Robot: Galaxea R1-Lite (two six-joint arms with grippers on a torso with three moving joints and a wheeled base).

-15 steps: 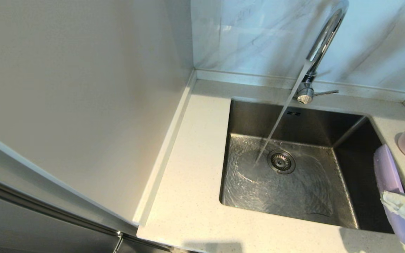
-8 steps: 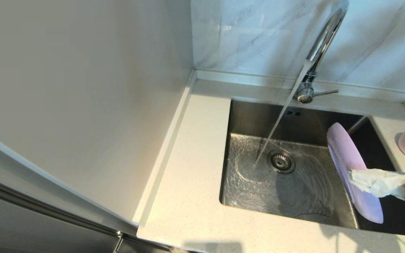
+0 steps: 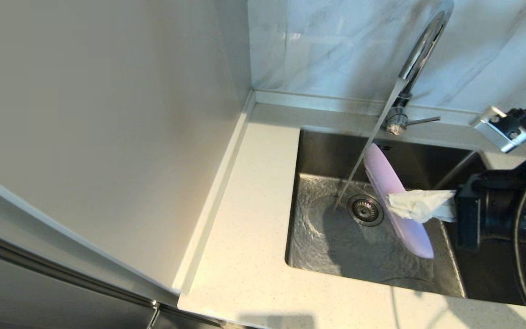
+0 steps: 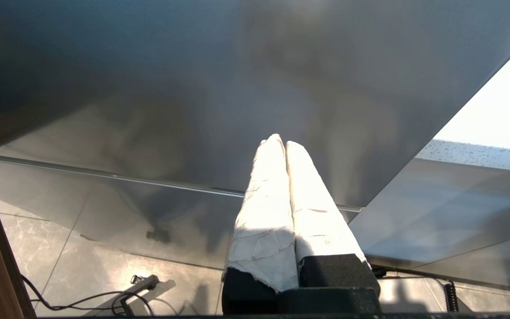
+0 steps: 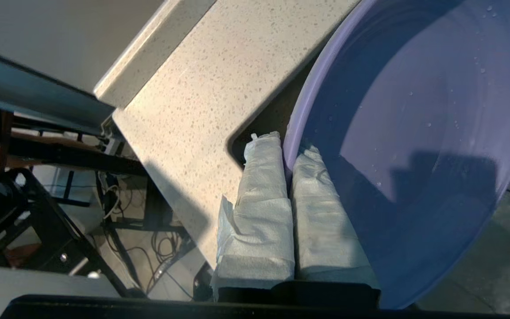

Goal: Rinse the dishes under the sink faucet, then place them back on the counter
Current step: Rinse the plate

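My right gripper [image 3: 393, 205] is shut on the rim of the lilac plate [image 3: 393, 196], holding it on edge over the steel sink [image 3: 336, 155], just right of the drain. In the right wrist view the paper-wrapped fingers [image 5: 259, 177] pinch the plate [image 5: 414, 133] rim. Water runs from the chrome faucet [image 3: 420, 50] in a slanting stream and passes just left of the plate's top edge. The pink bowl is hidden behind the right arm. My left gripper [image 4: 280, 144] is parked low beside a steel cabinet front, its wrapped fingers pressed together with nothing between them.
The speckled counter [image 3: 249, 219] runs left of and in front of the sink, with a white panel along its left side. The faucet's thin lever [image 3: 423, 120] points right. A sheet of water covers the sink floor around the drain strainer [image 3: 365, 210].
My right arm has carried the plate leftward from the sink's right edge to the middle, close to the stream. The arm now covers the pink bowl on the right counter.
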